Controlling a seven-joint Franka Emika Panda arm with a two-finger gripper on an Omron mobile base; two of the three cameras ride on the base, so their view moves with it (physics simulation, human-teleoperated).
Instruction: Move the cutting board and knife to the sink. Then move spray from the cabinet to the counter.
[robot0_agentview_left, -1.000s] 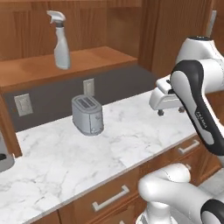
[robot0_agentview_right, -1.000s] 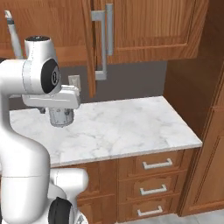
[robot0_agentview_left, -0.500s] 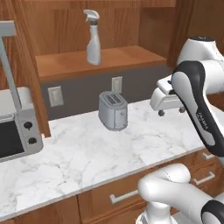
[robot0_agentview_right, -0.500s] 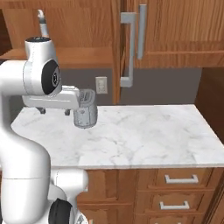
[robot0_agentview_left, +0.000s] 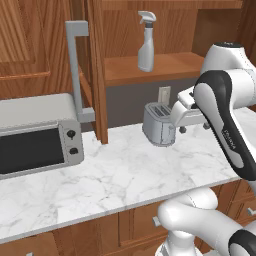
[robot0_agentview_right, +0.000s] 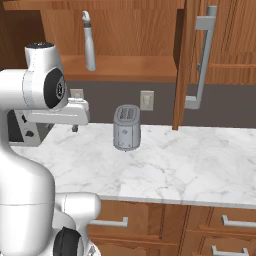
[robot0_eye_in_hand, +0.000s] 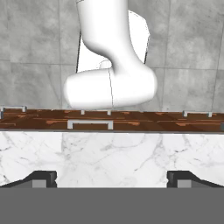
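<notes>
Kitchen: marble counter, toaster, cabinet.

I see the spray standing up straight on the wood shelf inside the cabinet. It is a thin, pale grey bottle with a trigger head on top. The cabinet is brown wood and its door hangs open, with a long grey bar handle. Below it lies the surface, white marble with grey lines.
</notes>
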